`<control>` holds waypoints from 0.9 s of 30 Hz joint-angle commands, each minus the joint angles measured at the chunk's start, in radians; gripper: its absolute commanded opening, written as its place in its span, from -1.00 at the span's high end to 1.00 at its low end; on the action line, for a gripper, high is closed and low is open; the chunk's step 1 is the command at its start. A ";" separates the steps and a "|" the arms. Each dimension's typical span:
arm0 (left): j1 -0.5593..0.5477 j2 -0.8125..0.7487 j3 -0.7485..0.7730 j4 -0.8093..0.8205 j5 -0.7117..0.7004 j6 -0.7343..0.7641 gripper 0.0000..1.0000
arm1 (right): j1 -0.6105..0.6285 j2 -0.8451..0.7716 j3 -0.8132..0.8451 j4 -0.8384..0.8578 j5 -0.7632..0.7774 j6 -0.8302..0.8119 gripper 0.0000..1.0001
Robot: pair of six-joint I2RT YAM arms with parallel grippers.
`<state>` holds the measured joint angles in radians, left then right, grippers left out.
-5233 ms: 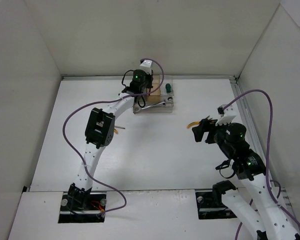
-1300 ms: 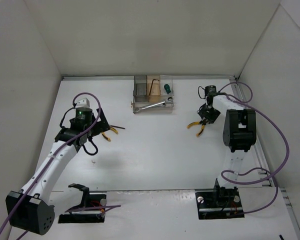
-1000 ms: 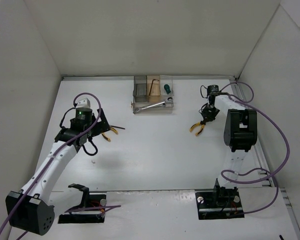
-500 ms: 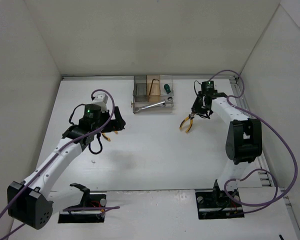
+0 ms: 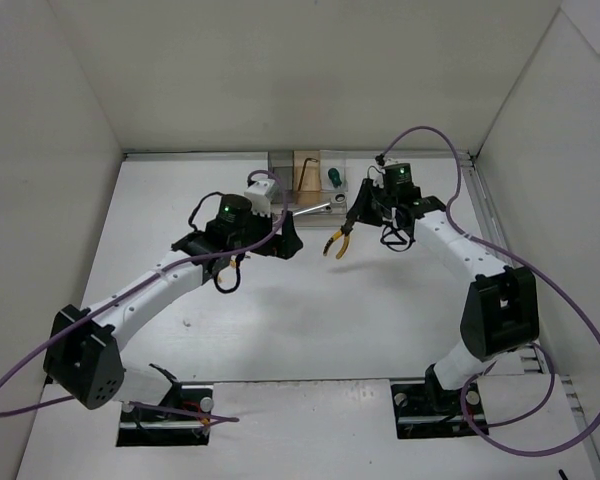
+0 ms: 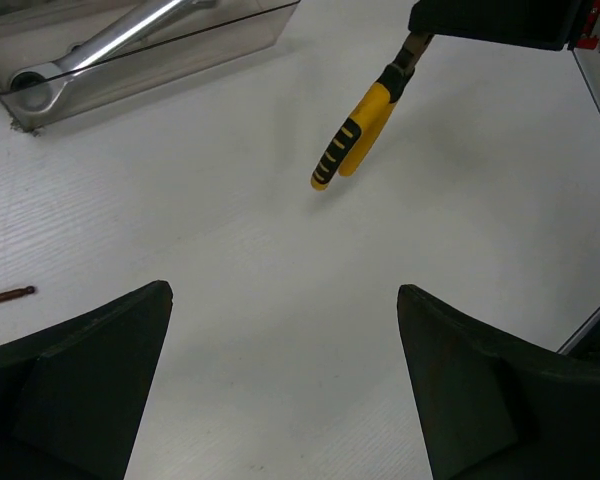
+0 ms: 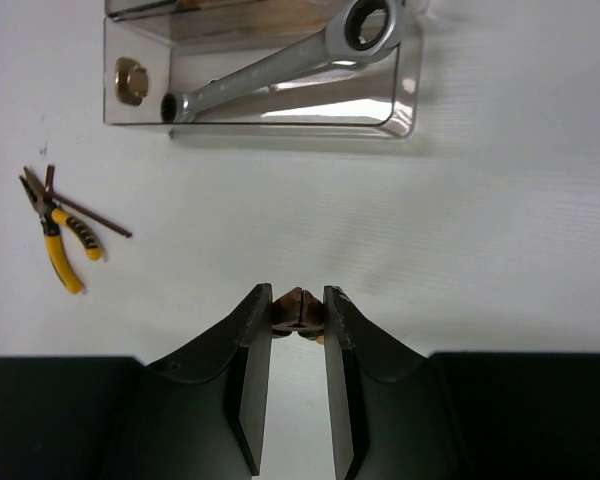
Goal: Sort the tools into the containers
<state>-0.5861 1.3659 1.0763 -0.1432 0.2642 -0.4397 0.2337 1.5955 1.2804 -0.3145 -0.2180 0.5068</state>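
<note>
My right gripper (image 5: 353, 214) is shut on the head of yellow-handled pliers (image 5: 335, 243), which hang handles-down just right of the clear container box (image 5: 337, 192). In the right wrist view the fingers (image 7: 252, 330) pinch the pliers' head (image 7: 298, 308). A silver wrench (image 7: 280, 70) lies in the box's front tray (image 7: 405, 115). A green-handled screwdriver (image 5: 334, 178) and a hex key (image 5: 305, 175) lie in the back compartments. My left gripper (image 5: 288, 238) is open and holds nothing, in front of the box. The left wrist view shows the hanging pliers (image 6: 352, 142) ahead of it.
A second pair of yellow pliers (image 7: 60, 248) lies on the table crossed by a thin dark rod (image 7: 88, 217), left of the box. A brass nut (image 7: 130, 78) sits in the front tray. White walls enclose the table on three sides.
My left arm has swung from the table's left side to the middle, in front of the box. My right arm has carried the pliers leftward toward the box.
</note>
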 commanded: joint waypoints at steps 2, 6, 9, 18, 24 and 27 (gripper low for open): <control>-0.030 0.016 0.066 0.136 0.062 0.090 -0.81 | 0.018 -0.092 0.030 0.129 -0.133 -0.044 1.00; -0.041 0.058 0.096 0.191 0.139 0.108 -0.78 | 0.018 -0.112 0.045 0.127 -0.210 -0.042 1.00; -0.063 0.068 0.100 0.229 0.161 0.125 -0.74 | 0.024 -0.123 0.045 0.127 -0.271 -0.030 1.00; -0.116 0.153 0.163 0.249 0.188 0.165 -0.61 | 0.058 -0.163 0.022 0.127 -0.376 -0.011 1.00; -0.147 0.193 0.201 0.238 0.161 0.183 -0.55 | 0.099 -0.184 0.002 0.129 -0.406 0.007 1.00; -0.147 0.205 0.209 0.246 0.159 0.182 -0.38 | 0.122 -0.196 -0.003 0.129 -0.402 0.009 1.00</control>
<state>-0.7258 1.5875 1.2263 0.0315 0.4213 -0.2848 0.3313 1.4654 1.2713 -0.2745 -0.5716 0.4969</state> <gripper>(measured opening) 0.708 0.213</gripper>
